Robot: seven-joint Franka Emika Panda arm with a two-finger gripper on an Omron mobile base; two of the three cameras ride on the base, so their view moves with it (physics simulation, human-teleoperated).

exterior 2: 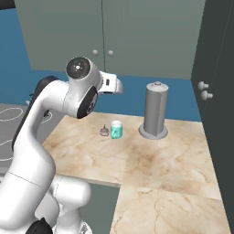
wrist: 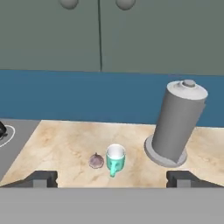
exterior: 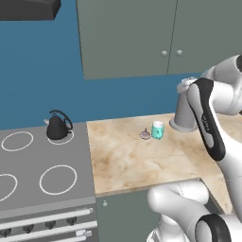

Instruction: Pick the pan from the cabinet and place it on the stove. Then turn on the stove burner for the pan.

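Note:
The cabinet [exterior: 127, 38] hangs on the blue wall above the counter, and both of its doors are closed, with the two round knobs [wrist: 68, 3] side by side. The pan is hidden. The stove [exterior: 47, 160] lies at the left, with white rings on top and dark knobs [exterior: 49, 225] along its front. My gripper [wrist: 113, 179] is open, its two dark fingertips [wrist: 41, 178] far apart with nothing between them. It is held above the counter and faces the wall below the cabinet doors. The white hand [exterior 2: 112, 85] sits out in front of the cabinet [exterior 2: 105, 32].
A small black kettle [exterior: 58, 126] stands on the stove's back right ring. On the marble counter [exterior: 142, 160] stand a teal mug [wrist: 115, 158], a small brownish bulb [wrist: 96, 161] and a tall grey cylinder holder [wrist: 177, 122]. A tall dark cabinet [exterior 2: 219, 91] bounds the right side.

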